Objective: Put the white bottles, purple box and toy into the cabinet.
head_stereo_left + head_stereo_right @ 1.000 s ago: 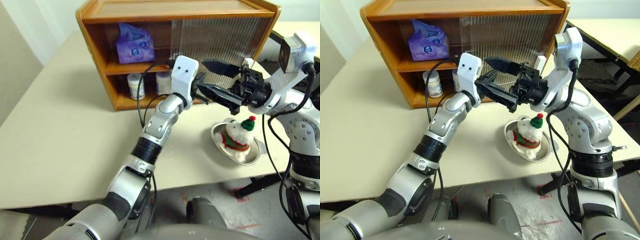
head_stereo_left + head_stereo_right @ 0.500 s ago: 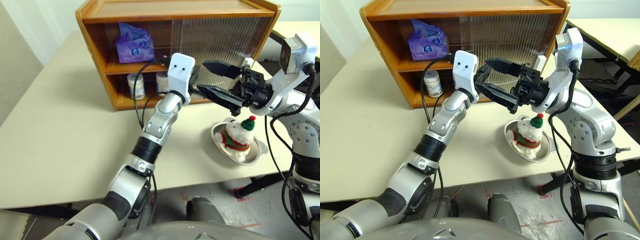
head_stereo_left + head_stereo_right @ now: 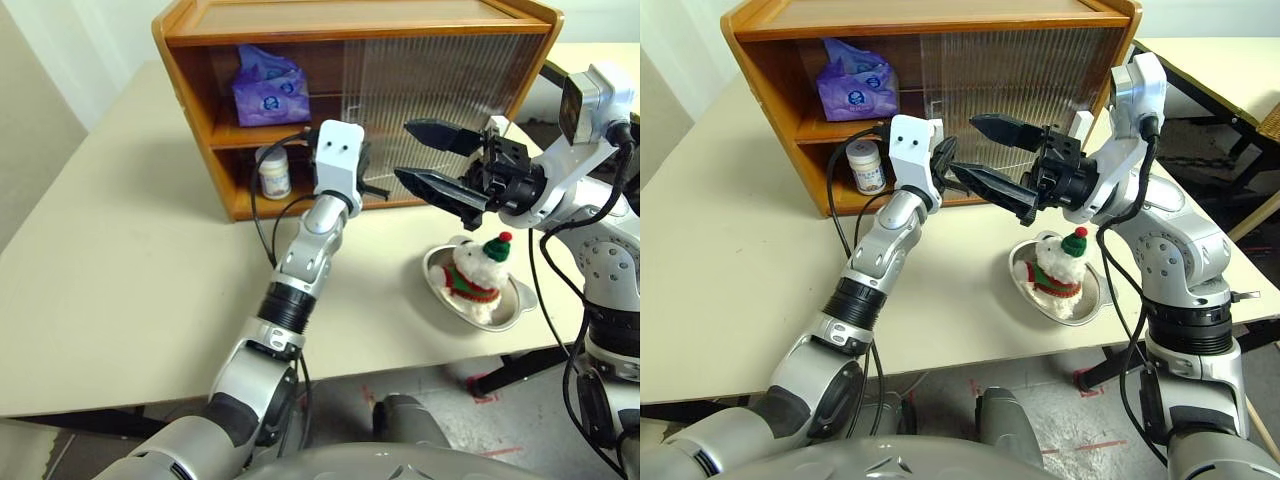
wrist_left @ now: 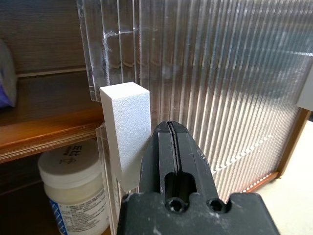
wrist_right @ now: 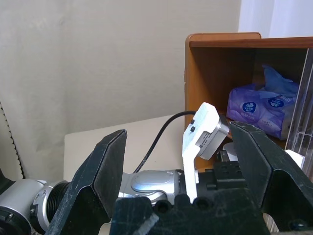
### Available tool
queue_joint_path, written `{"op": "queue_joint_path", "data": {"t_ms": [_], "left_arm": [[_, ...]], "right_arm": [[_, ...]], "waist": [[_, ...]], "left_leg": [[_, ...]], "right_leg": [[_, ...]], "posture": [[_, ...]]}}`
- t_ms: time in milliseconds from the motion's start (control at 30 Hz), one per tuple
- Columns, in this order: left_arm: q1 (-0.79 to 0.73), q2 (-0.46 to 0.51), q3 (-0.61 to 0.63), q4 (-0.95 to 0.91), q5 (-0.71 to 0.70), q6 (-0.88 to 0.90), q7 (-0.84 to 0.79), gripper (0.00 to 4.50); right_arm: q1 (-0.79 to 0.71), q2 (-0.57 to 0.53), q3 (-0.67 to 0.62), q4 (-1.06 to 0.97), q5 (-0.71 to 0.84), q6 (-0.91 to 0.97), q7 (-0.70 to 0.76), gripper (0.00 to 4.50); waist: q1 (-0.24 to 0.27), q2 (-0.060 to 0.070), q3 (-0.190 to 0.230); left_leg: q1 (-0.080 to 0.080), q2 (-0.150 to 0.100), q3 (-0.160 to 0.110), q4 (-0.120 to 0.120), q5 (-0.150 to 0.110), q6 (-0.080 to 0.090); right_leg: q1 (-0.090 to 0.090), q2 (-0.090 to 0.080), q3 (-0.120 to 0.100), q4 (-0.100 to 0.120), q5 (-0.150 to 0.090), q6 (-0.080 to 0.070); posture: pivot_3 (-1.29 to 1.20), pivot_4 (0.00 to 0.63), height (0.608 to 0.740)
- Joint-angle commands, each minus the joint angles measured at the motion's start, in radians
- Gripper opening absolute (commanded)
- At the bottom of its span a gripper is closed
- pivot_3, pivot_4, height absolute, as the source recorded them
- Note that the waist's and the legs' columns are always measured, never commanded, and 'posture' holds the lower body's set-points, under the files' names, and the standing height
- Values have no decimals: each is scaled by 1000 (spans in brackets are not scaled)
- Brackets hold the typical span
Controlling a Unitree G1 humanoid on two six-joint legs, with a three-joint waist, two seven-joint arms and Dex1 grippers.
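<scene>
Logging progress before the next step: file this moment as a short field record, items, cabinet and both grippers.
purple box: soft lilac tissue pack, upper shelf of wooden cabinet
white bottles: one white lidded jar seen, lower shelf
toy: white plush bear, green hat, in silver metal dish on table
left gripper: shut, beside white block handle of ribbed sliding door
right gripper: open, empty, above table

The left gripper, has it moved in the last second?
Yes. The left gripper, shut, has slid left along the cabinet front, toward the open side.
</scene>
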Motion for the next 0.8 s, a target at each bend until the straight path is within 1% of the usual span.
{"op": "queue_joint_path", "data": {"t_ms": [33, 200, 400, 800], "left_arm": [[8, 3, 15, 9, 25, 6, 27, 20], [17, 12, 43, -12, 30, 18, 66, 20], [63, 27, 50, -108, 33, 66, 78, 20], [85, 108, 148, -193, 28, 129, 124, 20]], "right_arm": [[0, -3, -2, -5, 9, 2, 8, 4500], [4, -6, -6, -7, 10, 3, 9, 4500], [8, -4, -2, -1, 7, 2, 14, 4500], [-18, 16, 15, 40, -9, -10, 34, 4500]], "waist": [[0, 0, 0], [-1, 0, 0], [-2, 0, 0], [-1, 0, 0]], "left_leg": [[0, 0, 0, 0, 0, 0], [0, 0, 0, 0, 0, -1], [1, 1, 0, 0, 0, -1], [2, 1, 0, 0, 0, -1]], "right_leg": [[0, 0, 0, 0, 0, 0], [0, 0, 0, 0, 0, 0], [0, 0, 0, 1, 0, 0], [-1, 2, 2, 1, 3, -2]], "posture": [[-70, 0, 740], [-65, 0, 740], [-50, 0, 740], [-10, 0, 740]]}}
